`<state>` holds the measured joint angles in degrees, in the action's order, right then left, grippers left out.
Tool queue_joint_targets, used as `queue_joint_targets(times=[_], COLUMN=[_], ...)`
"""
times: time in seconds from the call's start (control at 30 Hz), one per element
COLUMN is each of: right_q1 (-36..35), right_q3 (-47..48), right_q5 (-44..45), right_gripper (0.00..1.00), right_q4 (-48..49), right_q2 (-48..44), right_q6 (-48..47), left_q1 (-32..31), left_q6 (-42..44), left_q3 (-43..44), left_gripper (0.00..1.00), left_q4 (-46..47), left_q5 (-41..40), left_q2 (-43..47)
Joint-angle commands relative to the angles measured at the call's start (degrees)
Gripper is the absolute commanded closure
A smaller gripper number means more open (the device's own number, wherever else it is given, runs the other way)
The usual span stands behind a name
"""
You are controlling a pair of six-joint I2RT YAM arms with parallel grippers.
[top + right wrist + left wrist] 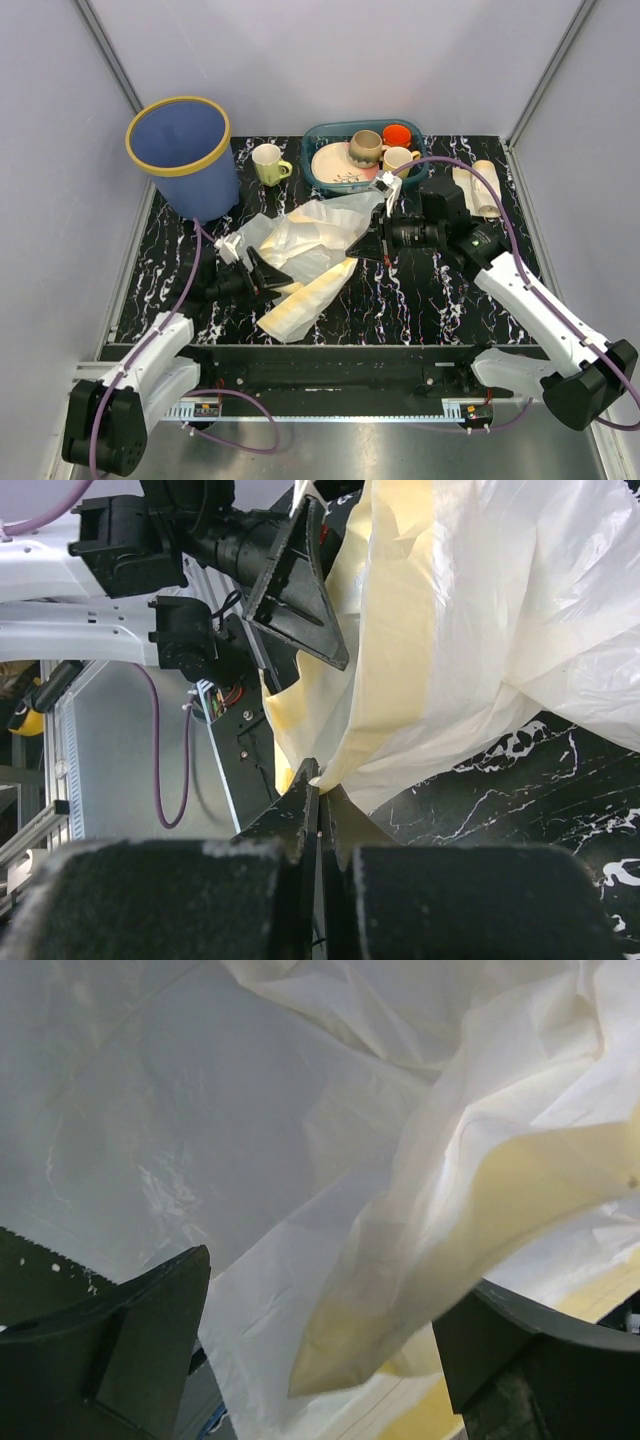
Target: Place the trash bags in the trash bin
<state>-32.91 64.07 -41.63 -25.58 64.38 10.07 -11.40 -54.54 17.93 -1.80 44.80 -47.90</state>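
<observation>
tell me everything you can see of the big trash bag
The trash bag is thin, crinkly, translucent cream-white film with a yellower folded strip. It hangs crumpled over the middle of the black marbled table. The right gripper is shut on its edge; the left gripper is open around a fold.

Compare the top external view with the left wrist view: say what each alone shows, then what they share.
Only the top external view shows the blue trash bin, the teal dish basket, the green mug and the right tool at the edge of the trash bag. Only the left wrist view shows the left tool with its fingers apart, a fold of film between them. Both show the crumpled cream bag and the left tool.
</observation>
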Motion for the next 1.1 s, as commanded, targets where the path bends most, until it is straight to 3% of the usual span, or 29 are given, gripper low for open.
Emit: queue_joint_targets(times=[0.0, 0.07, 0.17, 0.2, 0.27, 0.3, 0.37, 0.43, 0.47, 0.5, 0.53, 0.6, 0.63, 0.77, 0.83, 0.93, 0.97, 1.07], right_q1=[-1.1, -1.5, -1.5, -1.5, -1.5, -1.2, 0.7, 6.5, 8.5, 12.6, 14.1, 16.3, 16.6, 16.6, 16.6, 16.6, 16.6, 15.2], right_q3=[0.4, 0.4, 0.8, 1.0, 1.9, 2.5, 5.0, 7.0, 8.8, 9.7, 10.8, 15.0, 18.7, 27.6, 27.5, 22.2, 19.5, 9.7], right_q5=[-1.4, -0.7, 1.1, 1.5, 3.6, 5.5, 12.1, 18.0, 19.0, 20.0, 22.1, 21.6, 21.7, 16.6, 16.5, 14.7, 13.4, 8.5], right_gripper=[1.0, 1.0, 1.0, 1.0, 1.0, 1.0, 1.0, 1.0, 1.0, 1.0, 1.0, 1.0, 1.0, 1.0, 1.0, 1.0, 1.0, 1.0], right_q4=[3.7, 3.8, 4.1, 4.1, 3.4, 0.7, -3.4, -10.2, -13.3, -14.4, -14.9, -15.1, -15.1, -14.4, -12.7, -13.6, -14.8, -18.5], right_q2=[0.3, 0.7, 0.9, 1.0, 0.7, 0.7, 0.9, 2.1, 2.3, 2.6, 2.7, 2.9, 3.0, 2.5, 0.1, 0.0, 0.4, 2.9], right_q6=[1.4, 1.5, 1.9, 2.1, 2.0, 1.9, 1.3, 0.8, 0.1, -1.6, -2.2, -3.8, -4.2, -7.2, -9.0, -9.9, -9.8, -11.6], left_q1=[-1.7, -2.8, -4.0, -4.0, -1.8, -0.4, 4.8, 8.3, 8.7, 8.8, 8.8, 8.6, 7.7, 2.9, 2.0, 1.0, -0.1, -6.3], left_q6=[-8.0, -9.5, -10.3, -10.3, -9.9, -8.9, -1.5, 9.0, 21.9, 27.9, 33.2, 44.4, 50.0, 58.3, 56.3, 48.9, 48.5, 48.0], left_q3=[-0.4, -0.1, 0.3, 0.5, 1.3, 3.8, 7.9, 19.1, 24.3, 28.9, 37.8, 46.1, 55.4, 69.0, 68.5, 55.9, 47.2, 36.5], left_gripper=[0.11, 0.14, 0.29, 0.49, 0.75, 0.99, 1.0, 1.0, 1.0, 1.0, 1.0, 1.0, 1.0, 1.0, 1.0, 1.0, 1.0, 1.0], left_q4=[11.9, 13.9, 16.3, 16.8, 18.2, 16.7, 11.7, -4.3, -11.0, -22.2, -26.2, -34.4, -36.6, -41.7, -40.5, -41.7, -42.2, -40.5], left_q5=[0.4, 0.3, -0.3, -1.1, -1.0, 0.0, 3.5, 5.6, 5.6, 5.3, 5.0, 5.6, 5.6, 2.2, 0.6, 1.7, 1.2, -4.3], left_q2=[-2.9, -4.6, -6.3, -6.7, -8.1, -8.5, -9.8, -10.8, -11.9, -12.3, -12.6, -13.4, -14.3, -13.7, -12.2, -12.4, -12.5, -13.2])
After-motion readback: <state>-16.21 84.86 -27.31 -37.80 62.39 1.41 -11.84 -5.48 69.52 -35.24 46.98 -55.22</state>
